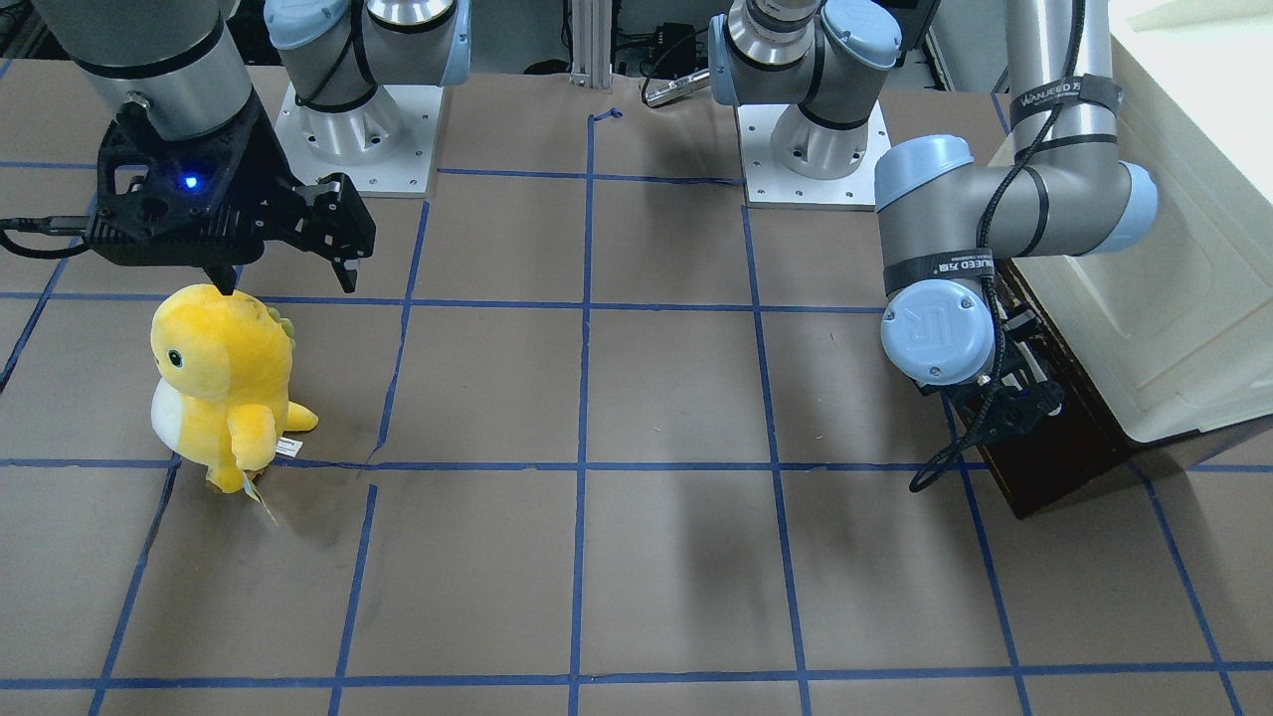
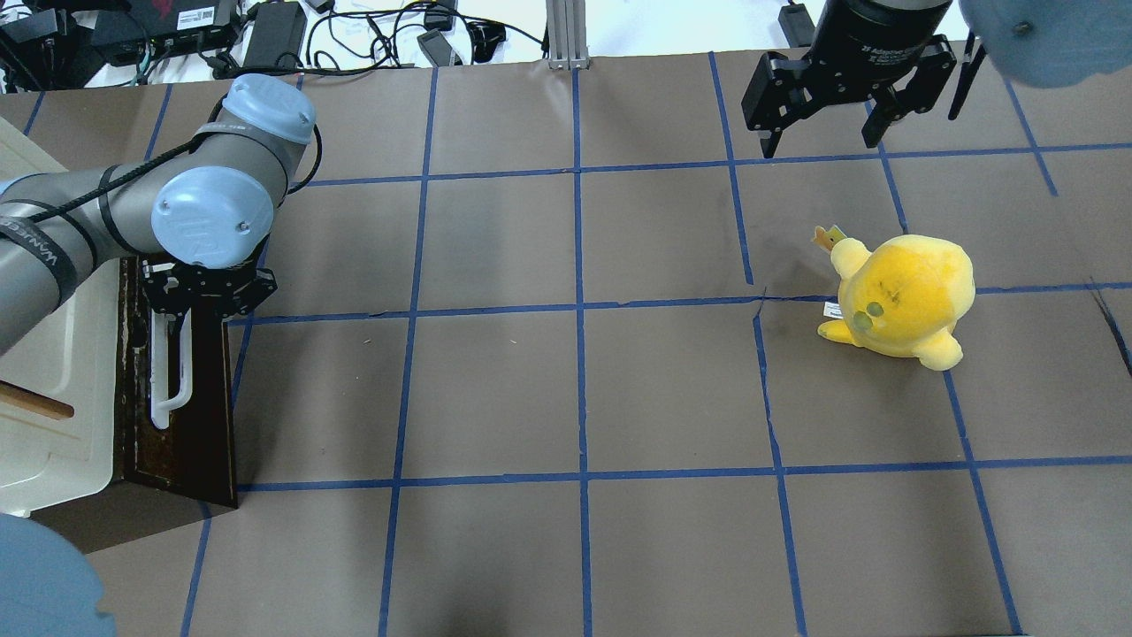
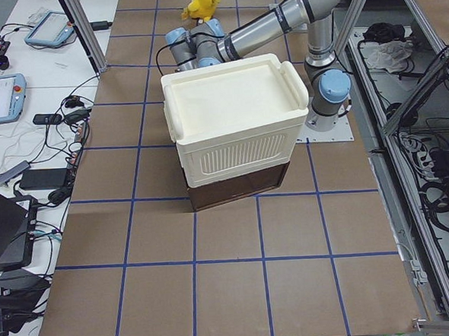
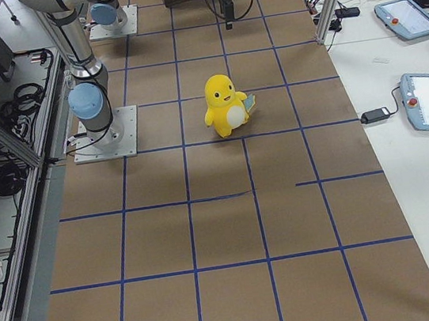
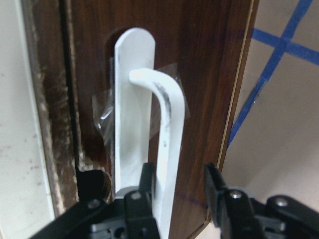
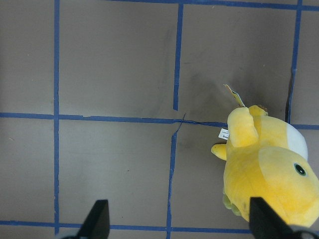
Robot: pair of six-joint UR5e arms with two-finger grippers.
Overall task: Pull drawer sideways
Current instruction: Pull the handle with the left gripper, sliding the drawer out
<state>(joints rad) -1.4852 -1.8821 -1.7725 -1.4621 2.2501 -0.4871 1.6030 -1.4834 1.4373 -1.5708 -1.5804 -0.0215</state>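
The dark brown drawer (image 2: 190, 416) sat at the table's (image 2: 575, 398) left end, in the base of a cream-white cabinet (image 3: 229, 114), its front facing the table's middle and its inside hidden from every camera. Its white bar handle (image 5: 167, 139) ran lengthwise along that front, away from the robot. The left gripper (image 5: 179, 174) straddled the bar, one finger (image 5: 147, 179) against it and the other seemingly clear of it, so the claw looked unclenched. The right gripper (image 2: 821, 146) hung spread wide and holding nothing above the table near a yellow plush dinosaur (image 2: 902, 296) (upright, well apart from the cabinet).
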